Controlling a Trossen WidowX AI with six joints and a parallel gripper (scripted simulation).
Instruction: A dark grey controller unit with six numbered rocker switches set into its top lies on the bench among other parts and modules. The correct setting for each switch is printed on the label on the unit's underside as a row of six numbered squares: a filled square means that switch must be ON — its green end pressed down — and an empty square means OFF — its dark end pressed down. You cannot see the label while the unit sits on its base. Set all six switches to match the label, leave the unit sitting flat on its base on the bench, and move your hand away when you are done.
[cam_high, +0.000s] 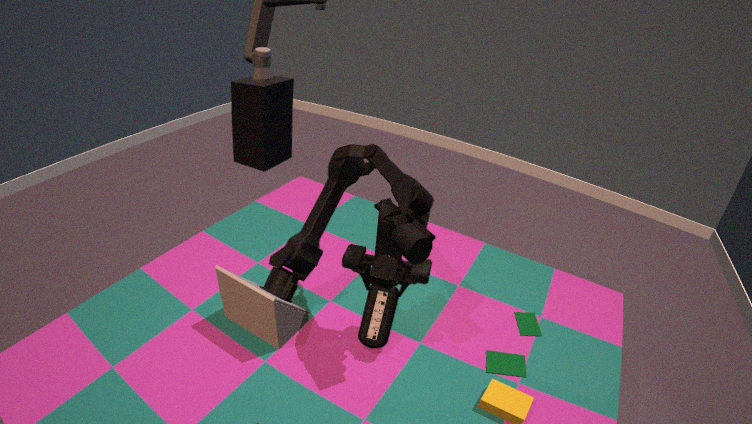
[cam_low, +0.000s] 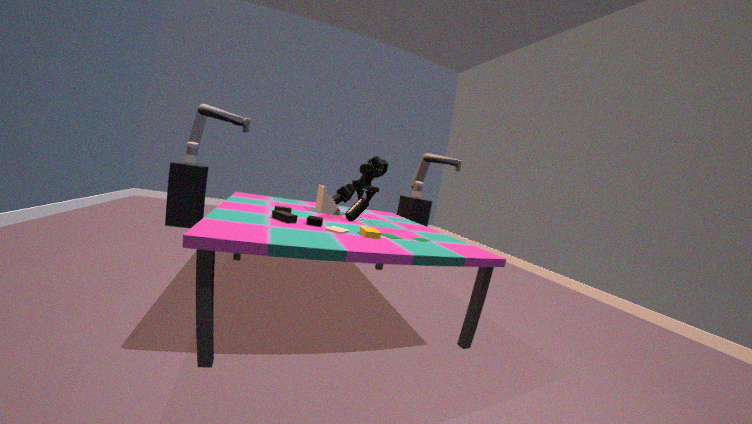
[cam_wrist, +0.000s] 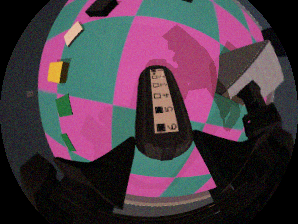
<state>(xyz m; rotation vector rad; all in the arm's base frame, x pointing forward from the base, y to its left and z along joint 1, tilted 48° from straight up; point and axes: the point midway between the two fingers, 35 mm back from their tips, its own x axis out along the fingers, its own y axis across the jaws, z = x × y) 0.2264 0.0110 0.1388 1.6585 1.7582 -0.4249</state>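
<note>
The dark grey controller unit (cam_high: 390, 316) (cam_wrist: 145, 115) is held tilted, its label side facing the wrist camera. My gripper (cam_high: 386, 290) (cam_wrist: 164, 137) is shut on the unit, one finger on each side near its number 6 end. It also shows small in the exterior view (cam_low: 364, 196). The unit's other end points down, close to the bench; whether it touches is unclear. On the label (cam_high: 377, 316) (cam_wrist: 165, 102), squares 5 and 6 are filled, 2, 3 and 4 look empty, and 1, small at the far end, looks filled. The rocker switches are hidden.
A beige and grey angled panel (cam_high: 247, 310) (cam_wrist: 247, 62) stands by the arm's base. A yellow block (cam_high: 505, 401) (cam_low: 369, 232) (cam_wrist: 57, 72) and two green plates (cam_high: 505, 363) (cam_wrist: 64, 105) lie off to one side. Black modules (cam_low: 284, 214) and a cream plate (cam_low: 337, 229) (cam_wrist: 73, 34) lie farther off.
</note>
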